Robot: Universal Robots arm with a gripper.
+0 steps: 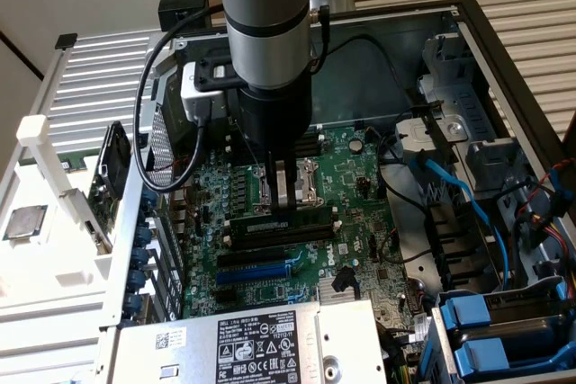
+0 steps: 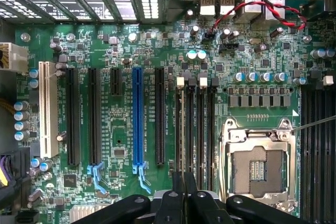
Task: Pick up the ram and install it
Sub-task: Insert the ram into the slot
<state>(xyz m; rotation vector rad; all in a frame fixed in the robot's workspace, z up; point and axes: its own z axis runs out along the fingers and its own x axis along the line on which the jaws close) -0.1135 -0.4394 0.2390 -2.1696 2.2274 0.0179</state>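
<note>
- arm pose: the grey arm column came straight down from the top of the exterior view into the open computer case [image 1: 468, 33], wrist vertical, with the black wrist body directly above the motherboard [image 1: 360, 177].
- a black cable looped from the camera block on the wrist out toward 9 o'clock and back to the arm.
- the gripper [image 1: 285, 209] pointed straight down at the board, its two metal fingers [image 1: 281, 188] close together, their tips at the upper edge of the ram [image 1: 279, 223].
- the ram lay lengthwise across the board, standing on edge in the memory slots [image 1: 274, 242], just at 6 o'clock of the fingertips; its dark long face showed in the exterior view.
- in the wrist view the gripper [image 2: 184, 195] showed as black linkages with the fingers nearly shut around a thin dark edge lined up with the memory slots [image 2: 195, 124]; whether they pinched the ram or merely pressed on it could not be told.
- the cpu socket [image 2: 257, 166] sat open and bare at 3 o'clock of the memory slots in the wrist view, and a blue expansion slot [image 2: 138, 119] lay at 9 o'clock of them.
- blue cables [image 1: 450, 186] ran through the case at 3 o'clock of the gripper in the exterior view.
</note>
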